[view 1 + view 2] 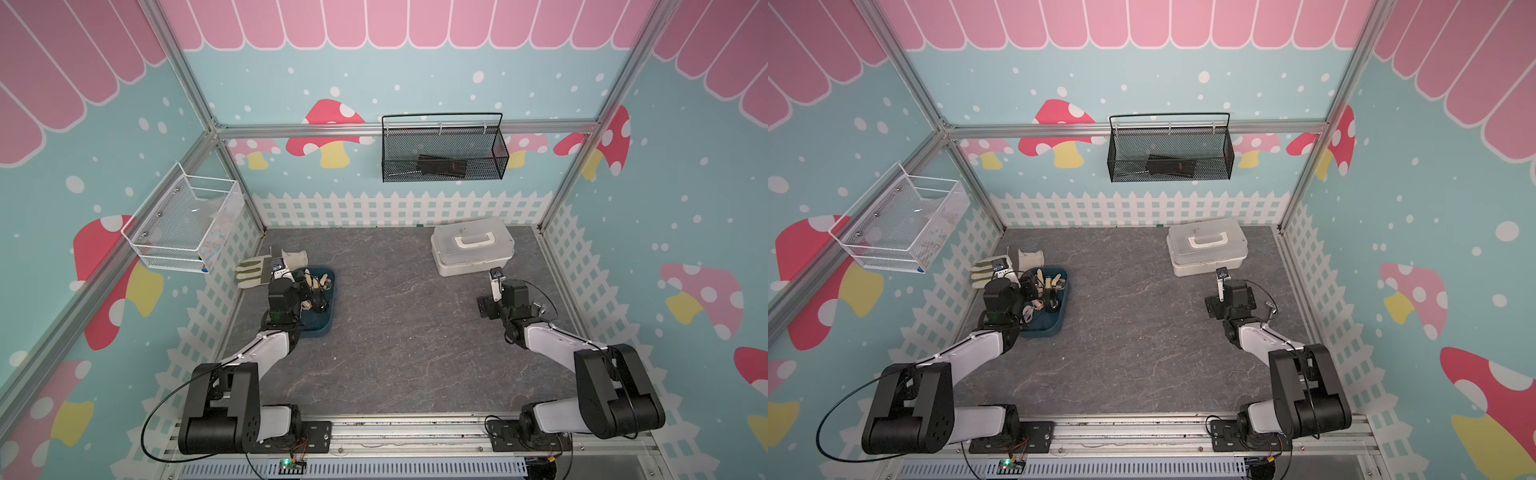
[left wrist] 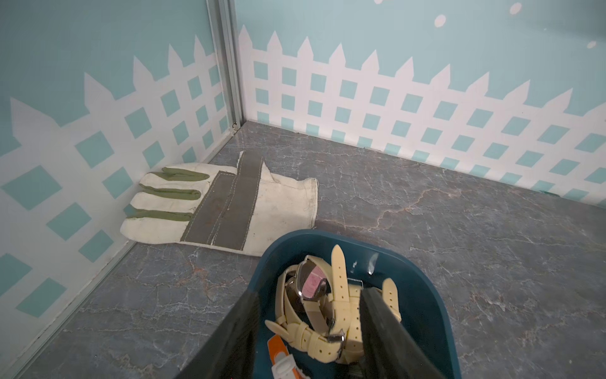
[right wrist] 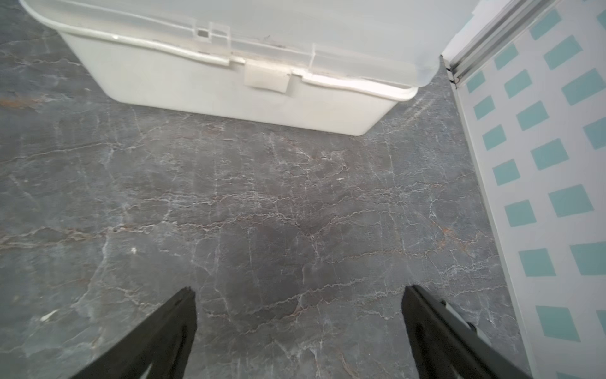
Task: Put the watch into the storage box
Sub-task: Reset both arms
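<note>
The dark teal storage box (image 1: 320, 330) (image 1: 1054, 328) sits on the grey floor at the left, and its rim (image 2: 426, 288) shows in the left wrist view. Cream-strapped watches (image 2: 334, 315) (image 1: 322, 284) lie tangled inside it; one has a shiny face (image 2: 311, 282). My left gripper (image 2: 310, 295) (image 1: 311, 297) hangs over the box, open, its dark fingers apart on either side of the watches. Over bare floor at the right, in front of the white case, my right gripper (image 3: 299, 290) (image 1: 486, 305) is open wide and holds nothing.
A cream and green work glove (image 1: 253, 270) (image 2: 223, 206) lies behind the box by the left wall. A white lidded case (image 1: 473, 245) (image 3: 229, 82) stands at the back right. A black mesh basket (image 1: 444, 153) and a white one (image 1: 187, 224) hang on the walls. An orange-white item (image 2: 278, 354) lies in the box.
</note>
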`<state>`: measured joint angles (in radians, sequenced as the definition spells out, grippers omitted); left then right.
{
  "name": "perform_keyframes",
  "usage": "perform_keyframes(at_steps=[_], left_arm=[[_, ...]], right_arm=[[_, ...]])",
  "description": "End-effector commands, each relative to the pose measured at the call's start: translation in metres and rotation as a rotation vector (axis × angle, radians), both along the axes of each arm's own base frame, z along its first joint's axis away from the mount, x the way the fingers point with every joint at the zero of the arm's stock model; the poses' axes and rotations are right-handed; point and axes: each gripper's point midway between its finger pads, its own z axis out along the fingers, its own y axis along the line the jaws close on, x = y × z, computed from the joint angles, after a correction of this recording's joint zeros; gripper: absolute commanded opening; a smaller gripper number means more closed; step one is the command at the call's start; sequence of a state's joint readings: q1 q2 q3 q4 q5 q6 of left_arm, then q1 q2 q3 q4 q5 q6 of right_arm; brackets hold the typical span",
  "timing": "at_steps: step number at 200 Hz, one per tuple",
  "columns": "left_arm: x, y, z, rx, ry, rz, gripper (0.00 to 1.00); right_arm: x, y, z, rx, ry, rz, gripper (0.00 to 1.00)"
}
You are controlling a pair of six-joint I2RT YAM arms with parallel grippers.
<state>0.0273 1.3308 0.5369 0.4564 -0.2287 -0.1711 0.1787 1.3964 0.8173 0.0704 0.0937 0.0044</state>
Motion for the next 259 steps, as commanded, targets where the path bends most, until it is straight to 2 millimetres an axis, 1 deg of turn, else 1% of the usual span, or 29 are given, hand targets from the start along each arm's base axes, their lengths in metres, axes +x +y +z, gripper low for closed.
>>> perform_keyframes(at_steps=[1, 12, 23, 36, 42, 49, 62, 75, 84, 107, 128, 138, 148, 160, 179, 181, 182, 183, 184, 185, 186, 188, 193, 201, 209, 221, 230, 244, 259], left_arm=[[0.006, -0.006, 0.014, 0.031, -0.046, -0.070, 0.53], [0.003, -0.004, 0.010, 0.018, -0.038, -0.057, 0.53], [0.000, -0.006, 0.004, 0.010, -0.029, -0.068, 0.53], [-0.004, -0.007, -0.011, 0.017, -0.001, -0.077, 0.52], [-0.007, -0.004, -0.018, 0.031, 0.007, -0.064, 0.52], [-0.012, -0.001, -0.023, 0.043, 0.005, -0.045, 0.52], [-0.016, 0.003, -0.020, 0.034, -0.009, -0.037, 0.52], [-0.015, 0.002, -0.021, 0.014, -0.029, -0.047, 0.52], [-0.011, -0.002, -0.021, 0.002, -0.032, -0.074, 0.52], [-0.004, -0.013, -0.023, -0.021, -0.079, -0.131, 0.52], [-0.002, -0.015, -0.029, -0.019, -0.055, -0.148, 0.52], [-0.002, -0.015, -0.027, -0.018, -0.072, -0.148, 0.52], [-0.003, -0.017, -0.028, -0.017, -0.070, -0.155, 0.53], [-0.003, -0.018, -0.028, -0.013, -0.073, -0.159, 0.56], [-0.001, -0.026, -0.034, 0.017, -0.073, -0.183, 0.57], [-0.001, -0.028, -0.036, 0.022, -0.073, -0.187, 0.58], [-0.001, -0.028, -0.038, 0.024, -0.071, -0.189, 0.61], [-0.001, -0.029, -0.037, 0.027, -0.076, -0.190, 0.69], [-0.001, -0.029, -0.039, 0.029, -0.077, -0.192, 0.83], [0.000, -0.030, -0.039, 0.032, -0.084, -0.194, 0.91], [0.000, -0.029, -0.038, 0.034, -0.092, -0.192, 0.95], [0.001, -0.030, -0.038, 0.037, -0.104, -0.194, 0.98], [0.001, -0.031, -0.039, 0.034, -0.104, -0.203, 0.99], [-0.001, -0.030, -0.044, 0.026, -0.043, -0.196, 0.99], [0.003, -0.030, -0.040, 0.039, -0.075, -0.186, 0.99], [0.001, -0.031, -0.045, 0.035, -0.045, -0.190, 0.99], [0.003, -0.031, -0.041, 0.043, -0.060, -0.185, 0.99], [0.002, -0.031, -0.045, 0.041, -0.038, -0.185, 0.99], [0.004, -0.031, -0.042, 0.051, -0.064, -0.179, 0.99]], right_arm=[[-0.005, -0.029, -0.020, -0.093, -0.069, -0.085, 1.00], [-0.012, -0.039, -0.028, -0.113, -0.064, -0.125, 1.00], [-0.014, -0.044, -0.032, -0.123, -0.101, -0.140, 1.00], [-0.016, -0.052, -0.038, -0.136, -0.108, -0.176, 1.00], [-0.015, -0.054, -0.043, -0.138, -0.114, -0.177, 1.00], [-0.012, -0.055, -0.043, -0.145, -0.142, -0.175, 0.99], [-0.011, -0.051, -0.040, -0.129, -0.171, -0.149, 0.99], [-0.012, -0.051, -0.045, -0.125, -0.173, -0.151, 1.00], [-0.013, -0.050, -0.050, -0.126, -0.198, -0.137, 0.99], [-0.020, -0.049, -0.046, -0.110, -0.243, -0.129, 0.99], [-0.028, -0.048, -0.052, -0.100, -0.302, -0.123, 0.99], [-0.029, -0.047, -0.048, -0.103, -0.345, -0.112, 0.99], [-0.031, -0.044, -0.054, -0.097, -0.298, -0.097, 0.99], [-0.026, -0.041, -0.052, -0.103, -0.311, -0.079, 1.00], [-0.025, -0.044, -0.055, -0.103, -0.279, -0.100, 1.00], [-0.025, -0.045, -0.054, -0.104, -0.282, -0.101, 0.99], [-0.025, -0.045, -0.055, -0.105, -0.281, -0.101, 0.99], [-0.024, -0.045, -0.054, -0.105, -0.284, -0.101, 0.99], [-0.024, -0.045, -0.054, -0.104, -0.285, -0.101, 0.99], [-0.024, -0.045, -0.054, -0.105, -0.287, -0.101, 0.99], [-0.024, -0.045, -0.054, -0.105, -0.287, -0.101, 0.99], [-0.024, -0.044, -0.054, -0.104, -0.289, -0.100, 0.99], [-0.024, -0.045, -0.054, -0.104, -0.286, -0.102, 0.99], [-0.025, -0.045, -0.056, -0.105, -0.273, -0.102, 1.00], [-0.025, -0.045, -0.055, -0.105, -0.277, -0.103, 0.99], [-0.025, -0.045, -0.055, -0.106, -0.280, -0.102, 0.99], [-0.025, -0.045, -0.055, -0.105, -0.277, -0.102, 0.99], [-0.025, -0.045, -0.055, -0.104, -0.280, -0.101, 0.99], [-0.025, -0.045, -0.055, -0.104, -0.280, -0.101, 1.00]])
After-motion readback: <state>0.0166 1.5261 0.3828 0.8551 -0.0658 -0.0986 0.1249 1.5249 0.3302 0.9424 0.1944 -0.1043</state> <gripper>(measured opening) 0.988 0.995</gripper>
